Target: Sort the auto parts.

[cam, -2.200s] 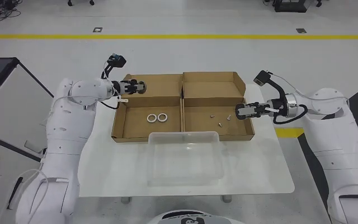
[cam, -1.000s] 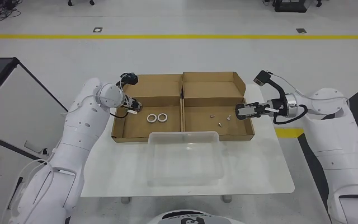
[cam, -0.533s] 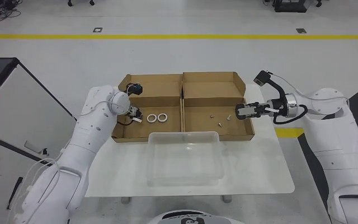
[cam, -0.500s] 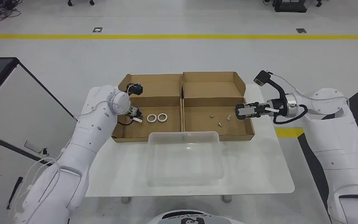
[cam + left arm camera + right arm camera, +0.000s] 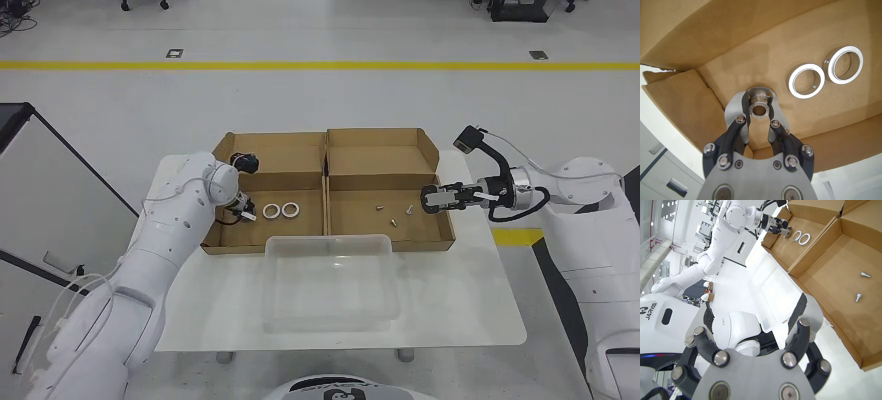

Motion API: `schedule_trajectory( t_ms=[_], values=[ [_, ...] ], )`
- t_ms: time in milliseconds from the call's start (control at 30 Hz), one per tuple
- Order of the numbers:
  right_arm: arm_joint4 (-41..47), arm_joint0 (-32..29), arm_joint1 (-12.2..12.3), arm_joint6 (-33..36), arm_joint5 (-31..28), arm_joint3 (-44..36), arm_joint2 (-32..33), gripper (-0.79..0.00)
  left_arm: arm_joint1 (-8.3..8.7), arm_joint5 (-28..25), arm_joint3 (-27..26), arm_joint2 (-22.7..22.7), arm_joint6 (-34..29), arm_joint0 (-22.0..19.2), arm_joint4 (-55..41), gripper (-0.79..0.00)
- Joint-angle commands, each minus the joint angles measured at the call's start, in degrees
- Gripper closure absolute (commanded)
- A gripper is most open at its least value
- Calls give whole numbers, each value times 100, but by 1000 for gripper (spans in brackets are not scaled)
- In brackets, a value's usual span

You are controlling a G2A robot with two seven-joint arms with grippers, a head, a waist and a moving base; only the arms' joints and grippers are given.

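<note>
Left jaws clamp a flanged hub (image 5: 758, 106), carried within two seconds from the back-left rim of the left box (image 5: 290, 235) down beside two rings (image 5: 791, 81); a drop there looks close. Right jaws stay spread wide and empty at the right box (image 5: 420, 225), which holds three bolts (image 5: 865, 275). A clear tub (image 5: 328, 285) shares the white tabletop (image 5: 470, 300); a yellow line (image 5: 320, 65) crosses the floor behind.
</note>
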Motion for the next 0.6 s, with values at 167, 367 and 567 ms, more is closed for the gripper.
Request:
schedule_trajectory(
  t_ms=[167,367,567],
  values=[
    [0,0,0,0,0,0,0,-785,-58,-42,225,83,70,-98,-31,-289],
    [0,0,0,0,0,0,0,-785,-63,-101,283,39,103,-159,-107,-742],
    [0,0,0,0,0,0,0,-785,5,-211,122,-159,62,-142,-233,-785]
  ],
)
